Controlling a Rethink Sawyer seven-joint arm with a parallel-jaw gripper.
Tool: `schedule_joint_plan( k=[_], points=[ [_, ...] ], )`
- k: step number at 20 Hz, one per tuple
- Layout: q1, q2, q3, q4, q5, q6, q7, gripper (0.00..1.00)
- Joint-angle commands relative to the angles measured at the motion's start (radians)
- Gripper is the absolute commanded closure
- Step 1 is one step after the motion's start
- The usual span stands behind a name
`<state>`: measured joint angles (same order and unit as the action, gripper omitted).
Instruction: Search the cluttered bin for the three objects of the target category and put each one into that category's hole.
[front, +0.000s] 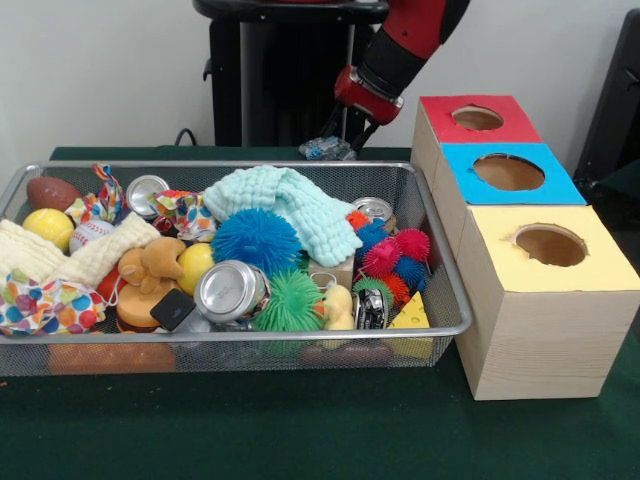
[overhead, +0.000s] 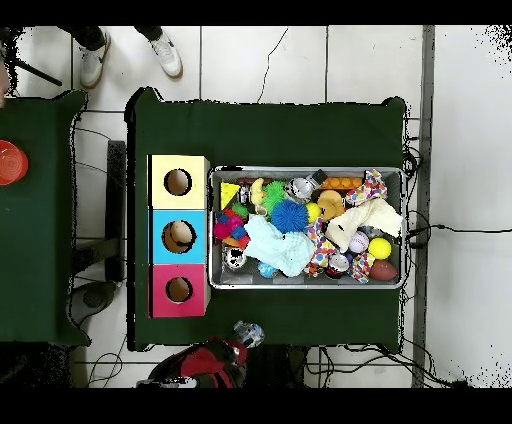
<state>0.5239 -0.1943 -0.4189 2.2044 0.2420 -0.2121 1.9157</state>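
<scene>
The bin (front: 230, 165) of silver wire mesh lies across the table, full of toys, cloths and cans; it also shows in the overhead view (overhead: 405, 230). My gripper (front: 336, 138) hangs behind the bin's far rim, just left of the red box (front: 440, 115). It is open at a small crumpled see-through bottle (front: 326, 149). In the overhead view the gripper (overhead: 244, 338) and the bottle (overhead: 249, 331) are outside the bin, between it and my base. No other clear bottle shows among the clutter.
Three wooden boxes with round holes stand in a row beside the bin: red (overhead: 178, 290), blue (front: 508, 172), yellow (front: 550, 245). Silver cans (front: 230, 290), spiky balls (front: 257, 240) and a mint cloth (front: 290, 200) lie on top. A person's shoes (overhead: 165, 55) show at the overhead view's top.
</scene>
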Motion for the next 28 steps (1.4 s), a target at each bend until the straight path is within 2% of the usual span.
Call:
schedule_joint_plan(
  k=[1, 7, 15, 28],
  points=[
    [0.013, 0.059, 0.051, -0.19, -0.001, -0.035, 0.092, 0.0],
    [0.107, 0.088, 0.014, -0.201, 0.037, -0.045, 0.103, 0.0],
    [0.202, 0.124, -0.042, -0.22, 0.031, -0.088, 0.105, 0.0],
    [0.196, 0.157, -0.067, -0.247, -0.01, -0.16, 0.105, 0.0]
  ],
)
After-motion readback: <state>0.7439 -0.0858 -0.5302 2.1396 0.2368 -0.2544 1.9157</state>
